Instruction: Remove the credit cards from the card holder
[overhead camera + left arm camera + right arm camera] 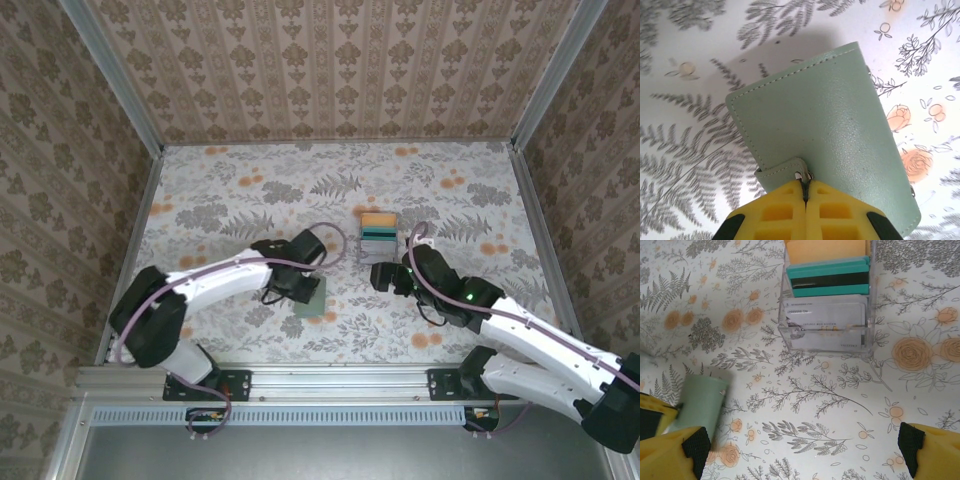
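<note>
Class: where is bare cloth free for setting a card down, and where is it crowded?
Free: the far cloth between back wall and card stack, and both far corners. Crowded: mid-table, where the left gripper pinches the wallet beside the open right gripper.

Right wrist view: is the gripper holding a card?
No, the right gripper is open and empty; the credit cards sit in a clear stand.

We see bright, even light from above. In the top view the table [230,200] is well lit, with small dark shadows under the arms [225,275]. From the left wrist the card holder [830,135] looks sharp, and a soft grey shadow lies on the table past its far edge. From the right wrist the credit cards [827,280] look sharp, but the card holder is fuzzy.
</note>
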